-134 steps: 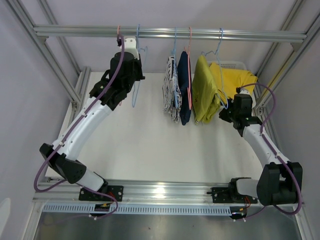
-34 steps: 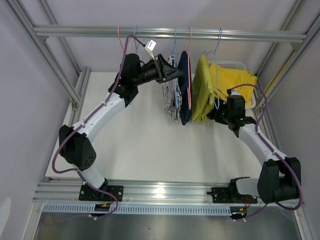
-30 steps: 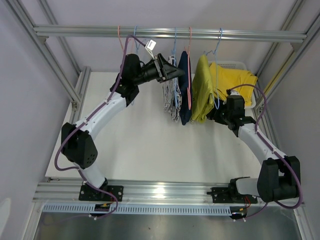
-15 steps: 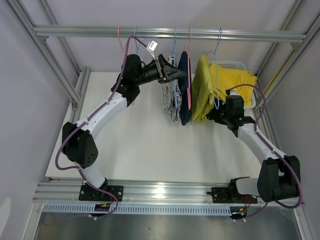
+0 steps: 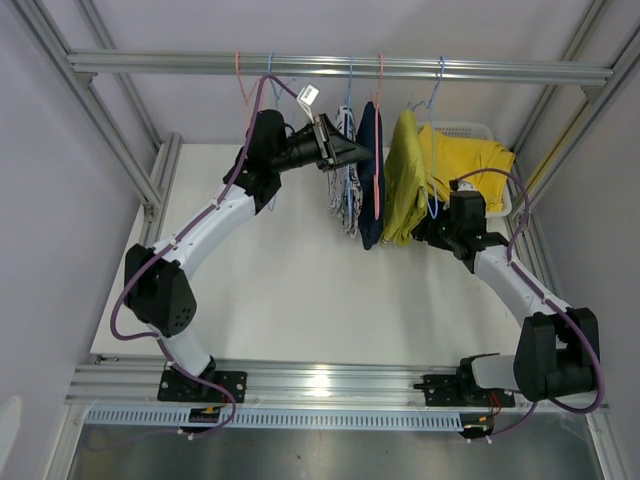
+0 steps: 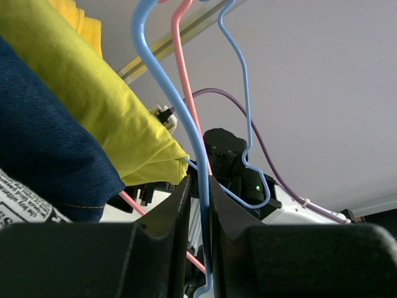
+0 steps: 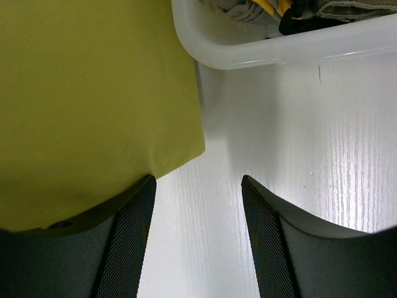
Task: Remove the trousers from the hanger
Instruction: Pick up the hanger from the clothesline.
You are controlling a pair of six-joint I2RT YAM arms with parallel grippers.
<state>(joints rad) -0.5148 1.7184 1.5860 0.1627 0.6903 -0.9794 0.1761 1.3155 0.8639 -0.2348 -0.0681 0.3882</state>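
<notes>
Three pairs of trousers hang from the top rail (image 5: 340, 67): black-and-white print (image 5: 343, 200), dark navy (image 5: 369, 190) and mustard-olive (image 5: 403, 180). A bright yellow pair (image 5: 472, 158) is at the far right, by the basket. My left gripper (image 5: 352, 153) is shut on the wire of the blue hanger (image 6: 186, 124) above the print pair; the wire is pinched between the jaws of the left gripper (image 6: 200, 192). My right gripper (image 7: 197, 180) stands open just off the lower corner of the mustard-olive trousers (image 7: 87, 99), nothing between its fingers.
Empty pink (image 5: 240, 80) and blue (image 5: 272, 85) hangers hang at the rail's left end. A white basket (image 7: 279, 49) with clothes sits at the back right, against the frame post. A pink hanger (image 6: 189, 105) and a second blue hanger (image 6: 248, 124) hang close behind the gripped wire.
My left gripper has closed onto the blue hanger wire and moved well to the right. The right arm has hardly moved.
</notes>
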